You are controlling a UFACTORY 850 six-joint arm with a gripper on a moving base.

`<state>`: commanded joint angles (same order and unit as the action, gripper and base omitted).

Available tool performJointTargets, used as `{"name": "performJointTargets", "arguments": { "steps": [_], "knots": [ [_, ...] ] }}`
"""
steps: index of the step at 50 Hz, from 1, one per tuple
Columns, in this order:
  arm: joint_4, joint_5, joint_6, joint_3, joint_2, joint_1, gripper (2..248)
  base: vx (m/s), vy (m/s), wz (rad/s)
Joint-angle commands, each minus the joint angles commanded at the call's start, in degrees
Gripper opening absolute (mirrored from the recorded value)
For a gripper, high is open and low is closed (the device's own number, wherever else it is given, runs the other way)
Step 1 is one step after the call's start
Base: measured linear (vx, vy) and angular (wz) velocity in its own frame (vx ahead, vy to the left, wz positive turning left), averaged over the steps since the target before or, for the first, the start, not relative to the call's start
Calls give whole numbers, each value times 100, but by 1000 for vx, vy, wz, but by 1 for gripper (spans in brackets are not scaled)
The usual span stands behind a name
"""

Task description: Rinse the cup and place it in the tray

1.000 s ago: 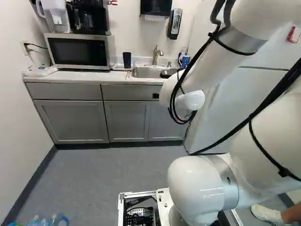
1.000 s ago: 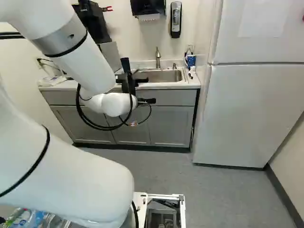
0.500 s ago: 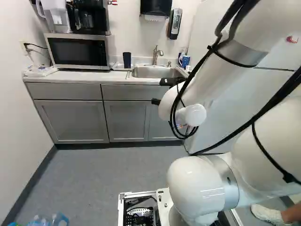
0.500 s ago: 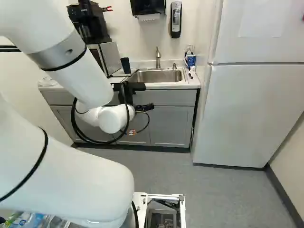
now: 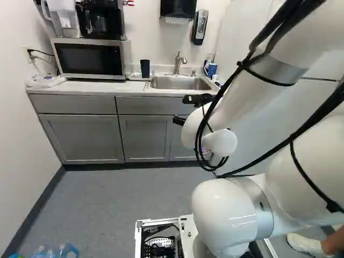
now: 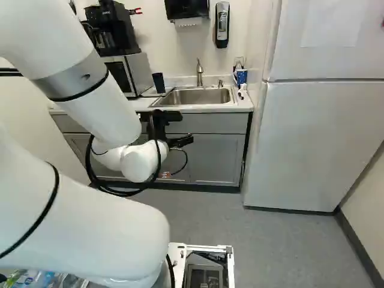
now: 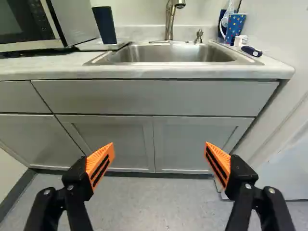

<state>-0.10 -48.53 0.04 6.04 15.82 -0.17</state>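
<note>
The gripper shows partly past the wrist in the right base view, below the counter top's front edge. In the wrist view the gripper stands open, its orange pads far apart with nothing between them. A dark cup stands upright on a pale tray left of the sink, ahead of the gripper and beyond its left finger. The same cup shows beside the microwave in the left base view. The sink and its faucet are ahead of the gripper, higher up.
A microwave with a coffee maker on top stands left of the tray. A blue dotted mug and a small brush are right of the sink. Grey cabinets face the gripper; a white refrigerator stands to the right.
The wrist and gripper have come down from in front of the sink to below the counter edge, uncovering the sink. The cup, tray and base have not moved.
</note>
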Motion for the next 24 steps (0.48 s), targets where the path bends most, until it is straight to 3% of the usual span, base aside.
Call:
{"name": "performJointTargets", "arguments": {
  "steps": [24],
  "knots": [
    [10,-147,-4,-104,18,17,247,0,0,0]
  ]
}}
